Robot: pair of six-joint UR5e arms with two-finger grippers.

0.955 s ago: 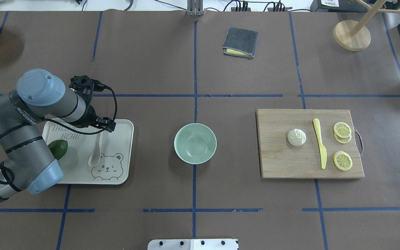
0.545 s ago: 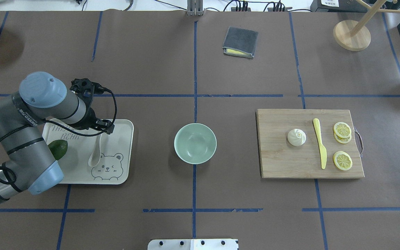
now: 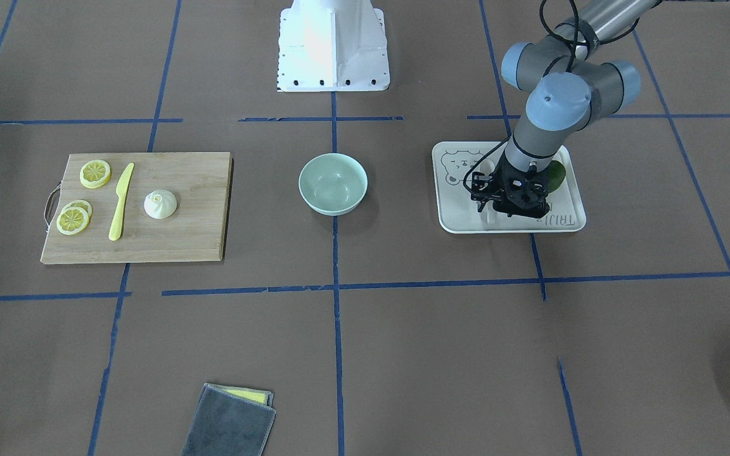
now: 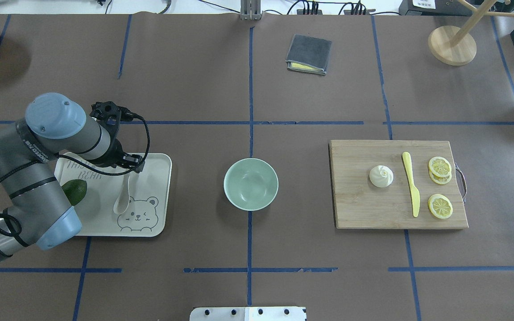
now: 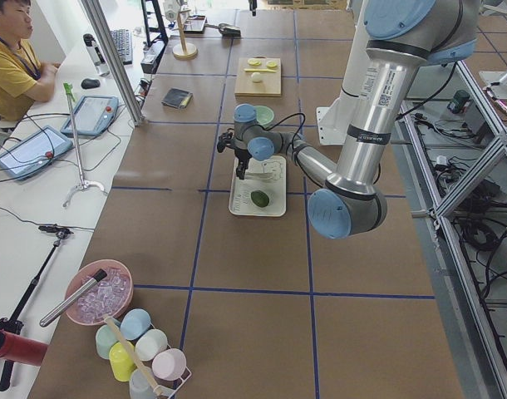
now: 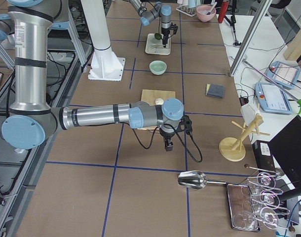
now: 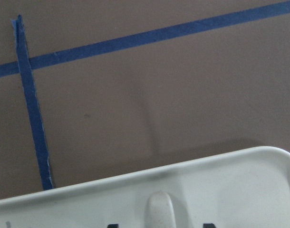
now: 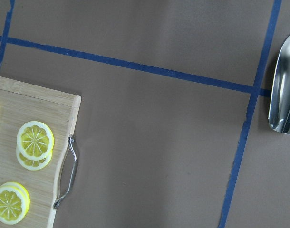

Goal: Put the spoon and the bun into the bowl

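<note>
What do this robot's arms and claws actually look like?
Both arms are silvery-grey tubes linked by rounded joints with pale blue caps. The left arm bears white lettering, and a loose black cable loops to its black left gripper. The right arm looks alike, with a black right gripper.
</note>
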